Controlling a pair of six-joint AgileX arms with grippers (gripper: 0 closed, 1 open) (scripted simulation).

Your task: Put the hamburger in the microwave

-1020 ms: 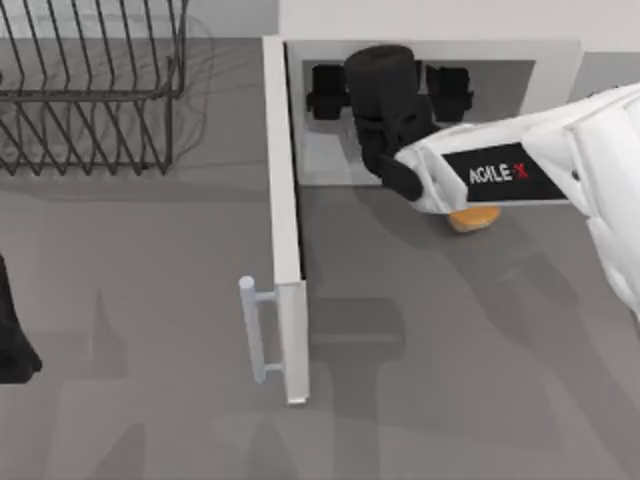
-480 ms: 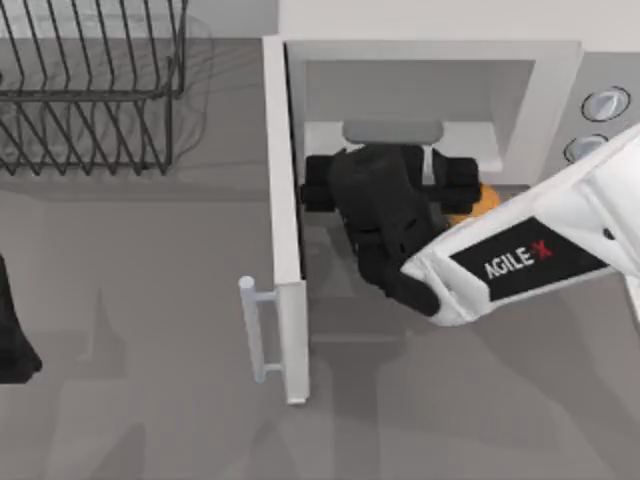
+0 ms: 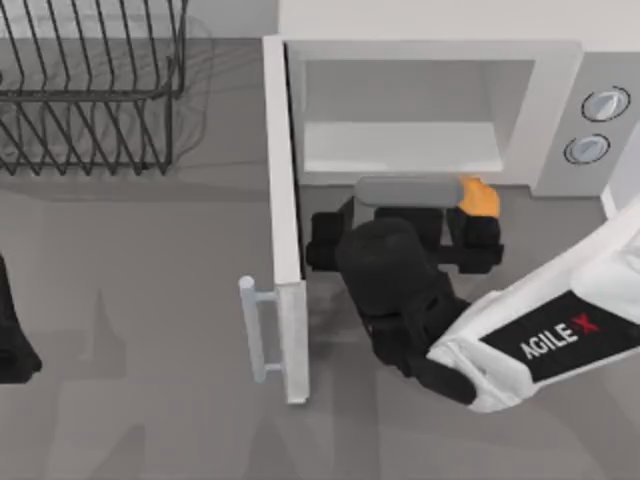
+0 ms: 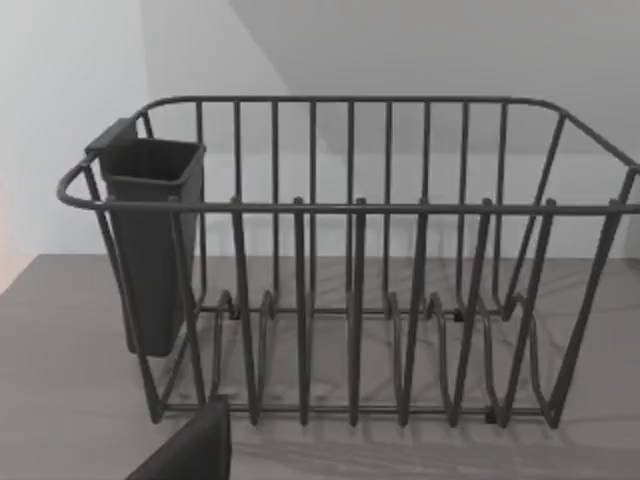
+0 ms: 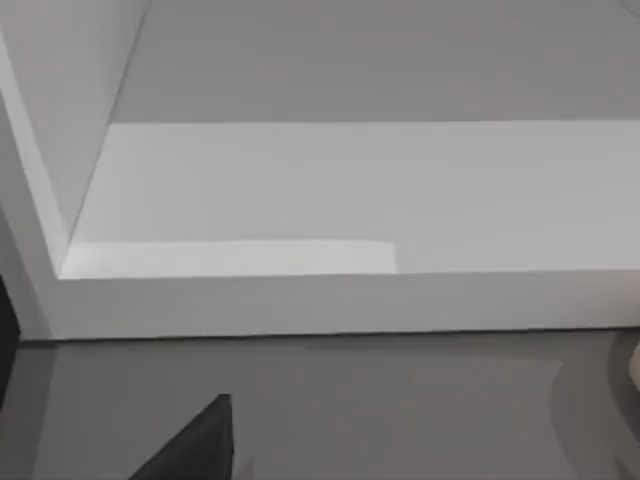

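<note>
Orange hamburger (image 3: 478, 197) outside microwave (image 3: 430, 50)

Black wire rack (image 3: 90, 85) with cup (image 4: 150, 240), grey table (image 3: 150, 400)

Flat matte grey surface (image 3: 150, 300) spans the whole workspace; soft diffuse shadows lie on it, no hard light source visible. Dark grey wire dish rack (image 3: 90, 90) with upright dividers stands on the surface at the far left. A dark grey rectangular plastic cup (image 4: 150, 240) hangs on one end of the rack. Plain pale grey-white wall (image 4: 420, 50) rises behind the rack.
</note>
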